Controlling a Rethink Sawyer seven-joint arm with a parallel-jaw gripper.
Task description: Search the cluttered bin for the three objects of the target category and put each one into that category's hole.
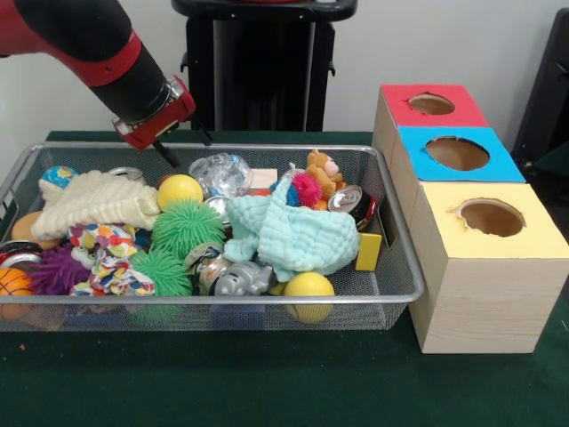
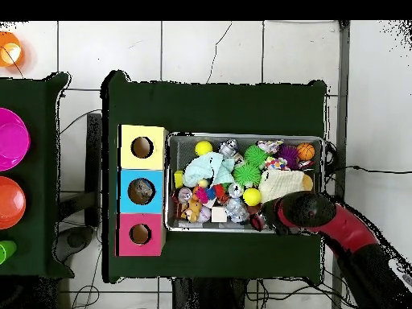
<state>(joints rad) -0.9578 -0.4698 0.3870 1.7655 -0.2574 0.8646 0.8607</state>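
Observation:
The wire-mesh bin [image 1: 293, 148] is full of toys; it also shows in the overhead view [image 2: 241, 136]. One crushed clear bottle [image 1: 222, 173] lies at the bin's far side, also in the overhead view [image 2: 237, 211]. No other clear bottle shows among the clutter. My gripper [image 1: 166, 157] hangs over the bin's far rim, just left of that bottle and above a yellow ball [image 1: 180, 189]; in the overhead view the gripper [image 2: 261, 219] is at the bin's edge. It holds nothing that I can see. The blue-topped hole [image 1: 456, 153] is in the middle box; in the overhead view this hole [image 2: 142, 191] shows something greyish inside.
A red-topped hole [image 1: 431, 104] and a yellow-topped hole [image 1: 491, 216] flank the blue one. In the bin lie a pale blue cloth [image 1: 298, 236], a cream cloth [image 1: 93, 203], green spiky balls [image 1: 185, 227], crushed cans [image 1: 348, 199], a silver toy animal [image 1: 240, 280] and a yellow block [image 1: 368, 251].

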